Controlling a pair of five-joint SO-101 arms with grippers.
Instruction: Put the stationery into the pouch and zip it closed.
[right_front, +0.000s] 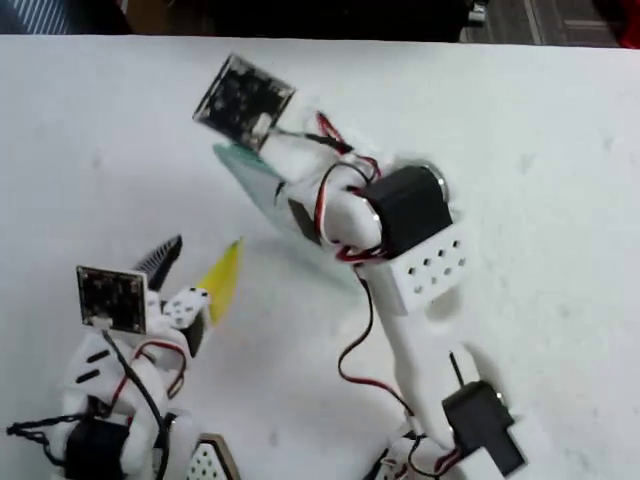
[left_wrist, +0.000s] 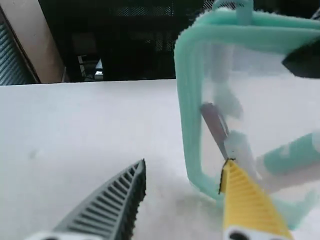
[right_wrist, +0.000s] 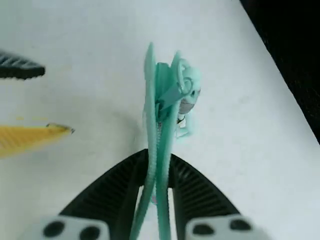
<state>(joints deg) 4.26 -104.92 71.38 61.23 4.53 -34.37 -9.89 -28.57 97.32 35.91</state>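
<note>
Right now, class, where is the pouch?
The pouch stands on edge on the table, clamped in the right pincer. In the high view it sits left of centre, just beyond the open left pincer.

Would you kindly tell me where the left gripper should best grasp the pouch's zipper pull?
Probably the pull's ring, coming from the pouch's free end: the ring stands clear of the zipper edge there, far from the right gripper clamped on the other end.
</note>
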